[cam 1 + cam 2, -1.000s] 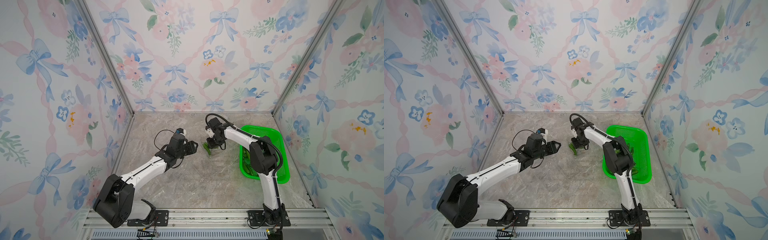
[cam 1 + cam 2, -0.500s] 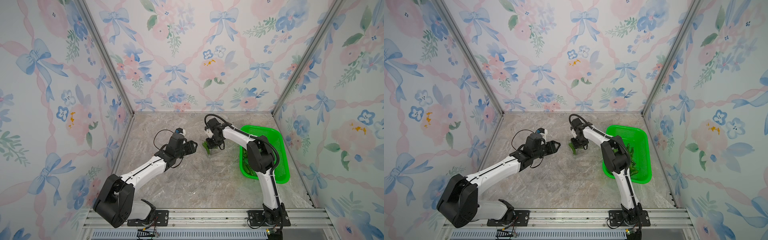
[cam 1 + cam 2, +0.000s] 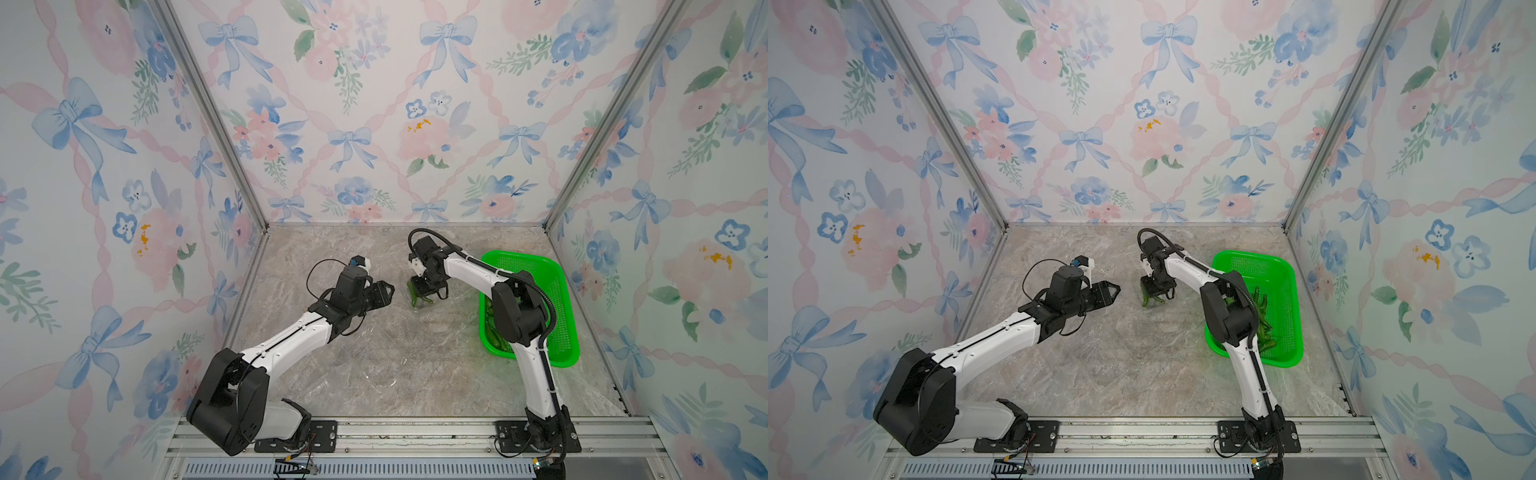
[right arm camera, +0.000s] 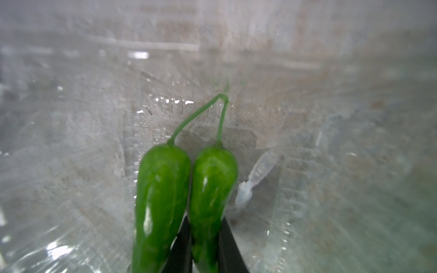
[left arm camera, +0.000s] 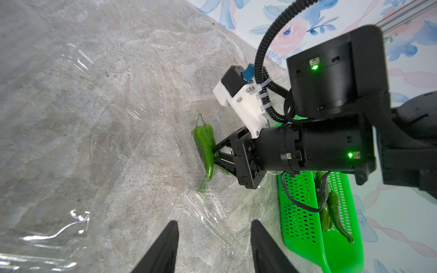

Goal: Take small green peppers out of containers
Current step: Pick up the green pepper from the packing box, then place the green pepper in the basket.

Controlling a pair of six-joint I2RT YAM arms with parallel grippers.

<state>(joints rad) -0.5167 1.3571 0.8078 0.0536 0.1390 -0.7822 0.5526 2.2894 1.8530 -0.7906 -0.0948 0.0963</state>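
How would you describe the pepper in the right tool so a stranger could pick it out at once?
Start at the bright green basket; beside it, toward the table's middle, lies a clear container holding two peppers side by side. The gripped pepper sits between the right tool's black fingers; its twin lies just outside them.

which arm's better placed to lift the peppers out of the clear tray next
Right: its fingers pinch one pepper in the clear tray. The left fingers hang open, empty, off to the side.
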